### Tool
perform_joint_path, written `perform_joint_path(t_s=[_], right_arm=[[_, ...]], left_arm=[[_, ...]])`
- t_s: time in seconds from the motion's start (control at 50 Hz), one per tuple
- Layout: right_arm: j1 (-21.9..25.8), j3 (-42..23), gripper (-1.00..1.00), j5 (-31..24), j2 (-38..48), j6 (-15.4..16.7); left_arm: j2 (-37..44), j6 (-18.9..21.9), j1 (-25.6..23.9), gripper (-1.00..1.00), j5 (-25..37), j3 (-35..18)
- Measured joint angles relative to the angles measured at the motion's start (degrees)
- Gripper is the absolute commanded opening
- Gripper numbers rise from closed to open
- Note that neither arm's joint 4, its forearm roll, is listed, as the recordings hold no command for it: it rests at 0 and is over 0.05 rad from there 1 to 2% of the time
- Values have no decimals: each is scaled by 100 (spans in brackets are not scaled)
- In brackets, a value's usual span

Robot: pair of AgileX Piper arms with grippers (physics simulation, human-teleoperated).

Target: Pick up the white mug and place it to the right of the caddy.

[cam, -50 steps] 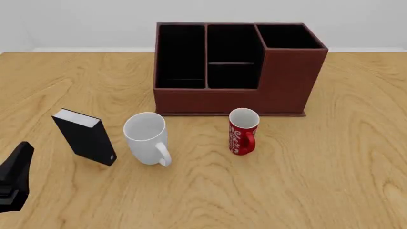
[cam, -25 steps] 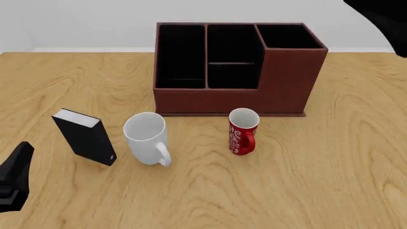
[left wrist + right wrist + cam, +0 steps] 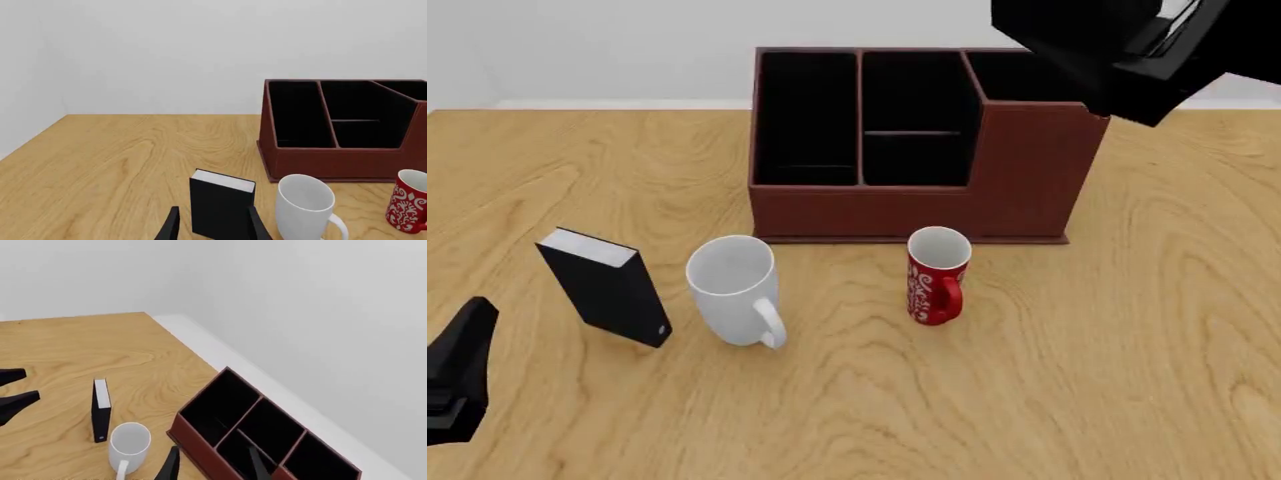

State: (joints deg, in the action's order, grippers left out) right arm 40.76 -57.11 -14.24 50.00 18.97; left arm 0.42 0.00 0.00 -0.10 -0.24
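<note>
The white mug point(image 3: 737, 290) stands upright on the table in front of the caddy's left half, its handle turned toward the near right; it also shows in both wrist views point(image 3: 305, 206) point(image 3: 129, 444). The reddish-brown caddy point(image 3: 921, 195) stands at the middle back point(image 3: 333, 162) point(image 3: 200, 440). My left gripper point(image 3: 459, 372) rests low at the near left, open and holding nothing point(image 3: 213, 222). My right arm point(image 3: 1114, 50) hangs high over the caddy's back right corner. Its gripper point(image 3: 215, 462) is open and empty, far above the mug.
A red mug with white swirls point(image 3: 937, 276) stands in front of the caddy's right half. A black slab-shaped box point(image 3: 605, 286) stands upright left of the white mug, between it and my left gripper. Bare wood table point(image 3: 1174, 300) lies right of the caddy.
My right arm has come into view from the top right and moved left, over the caddy's back right corner. The left gripper and all objects stay put.
</note>
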Motion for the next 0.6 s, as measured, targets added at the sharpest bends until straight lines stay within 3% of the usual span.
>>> perform_joint_path(t_s=[0.6], right_arm=[[738,-592,100,-45,1740,-302]], left_arm=[[0,0,0,100,0,0]])
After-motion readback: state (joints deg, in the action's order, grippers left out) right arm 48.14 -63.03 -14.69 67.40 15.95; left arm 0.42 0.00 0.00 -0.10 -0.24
